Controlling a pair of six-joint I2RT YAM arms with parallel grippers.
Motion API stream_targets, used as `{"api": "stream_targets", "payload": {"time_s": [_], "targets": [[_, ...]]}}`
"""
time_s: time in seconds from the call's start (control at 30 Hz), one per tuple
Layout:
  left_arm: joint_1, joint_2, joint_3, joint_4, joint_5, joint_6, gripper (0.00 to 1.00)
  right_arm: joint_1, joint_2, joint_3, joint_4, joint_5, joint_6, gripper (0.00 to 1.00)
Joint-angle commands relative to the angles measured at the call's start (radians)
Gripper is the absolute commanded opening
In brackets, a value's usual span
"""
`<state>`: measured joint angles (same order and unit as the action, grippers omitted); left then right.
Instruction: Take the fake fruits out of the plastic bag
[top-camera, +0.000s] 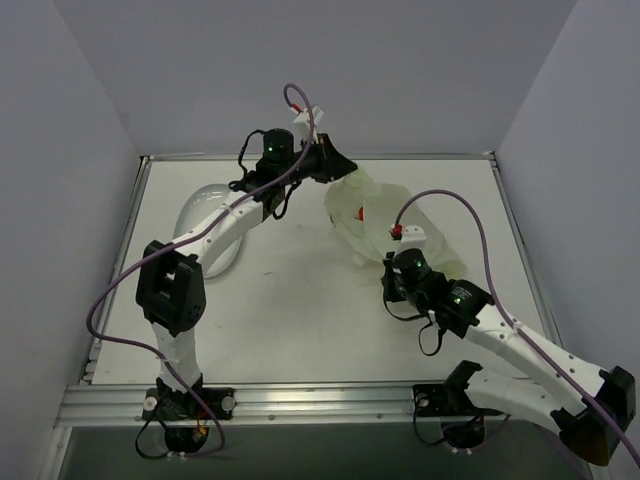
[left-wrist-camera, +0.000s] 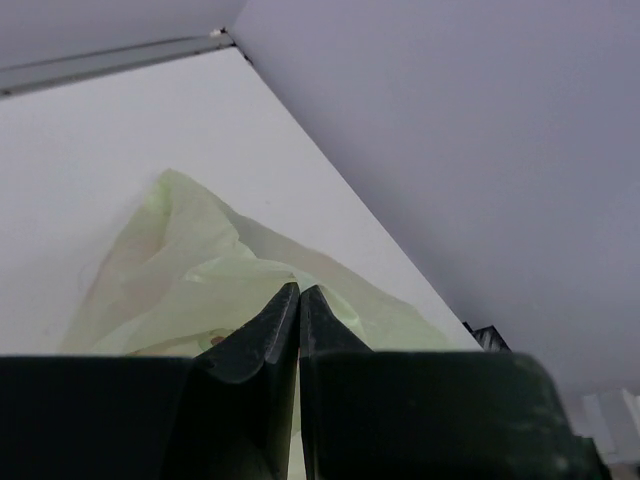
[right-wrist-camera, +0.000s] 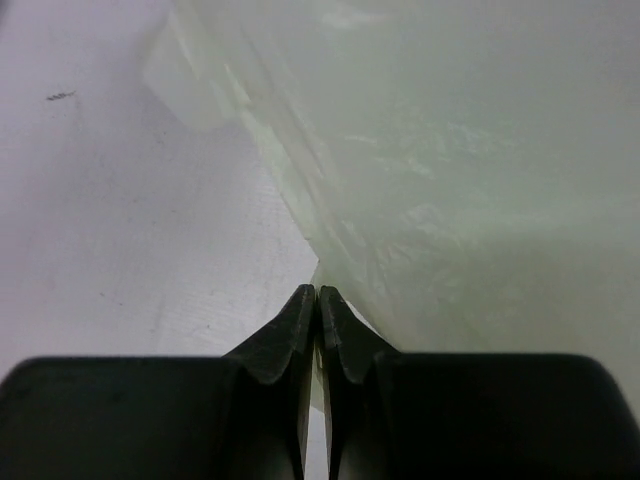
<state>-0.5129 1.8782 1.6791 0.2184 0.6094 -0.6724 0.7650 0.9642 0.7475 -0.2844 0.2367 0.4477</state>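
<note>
The right gripper (right-wrist-camera: 316, 293) is nearest, at the near edge of the bag (top-camera: 378, 198). Its jaws are pressed together with a thin strip of the pale green film caught between them. The bag is held up above the table (top-camera: 300, 310), and no fruit shows on the table around it. One small red fruit (top-camera: 361, 214) shows through the film, inside the bag toward its left side; the folds hide any others. At the far edge of the bag the left gripper (left-wrist-camera: 299, 291) is also closed tight, pinching a raised fold. Left of the bag, a white dish (top-camera: 200, 205) lies partly hidden. I judge the task barely begun: the bag is held at both ends, and all the emptying is left to do.
</note>
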Motion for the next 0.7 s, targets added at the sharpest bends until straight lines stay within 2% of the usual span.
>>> {"api": "stream_targets", "payload": {"time_s": [0.0, 0.03, 0.1, 0.13, 0.17, 0.3, 0.47, 0.57, 0.67], "targets": [[-0.003, -0.031, -0.016, 0.001, 0.026, -0.033, 0.02, -0.003, -0.088, 0.033, -0.065, 0.053, 0.068, 0.04], [-0.006, -0.034, -0.019, 0.001, 0.024, -0.035, 0.02, -0.003, -0.096, 0.045, -0.079, 0.049, 0.068, 0.21], [-0.019, -0.045, -0.018, -0.013, 0.013, -0.023, 0.02, -0.003, -0.114, 0.093, -0.079, 0.006, 0.045, 0.49], [-0.025, -0.047, -0.013, -0.02, 0.006, -0.016, 0.02, -0.003, -0.113, 0.12, -0.079, -0.01, 0.031, 0.68], [-0.03, -0.047, -0.007, -0.034, 0.003, -0.013, 0.02, -0.001, -0.11, 0.181, -0.078, -0.019, 0.019, 0.73], [-0.045, -0.053, 0.011, -0.05, -0.013, -0.01, 0.03, -0.001, -0.035, 0.337, -0.076, -0.007, -0.076, 0.74], [-0.049, -0.08, 0.016, -0.051, -0.037, -0.012, 0.02, -0.036, 0.117, 0.427, -0.064, 0.157, -0.213, 0.74], [-0.047, -0.079, 0.036, -0.073, -0.037, -0.01, 0.02, -0.157, 0.215, 0.447, -0.01, -0.014, -0.282, 0.76], [-0.045, -0.076, 0.044, -0.076, -0.04, -0.006, 0.02, -0.202, 0.29, 0.45, 0.045, -0.065, -0.335, 0.83]]}}
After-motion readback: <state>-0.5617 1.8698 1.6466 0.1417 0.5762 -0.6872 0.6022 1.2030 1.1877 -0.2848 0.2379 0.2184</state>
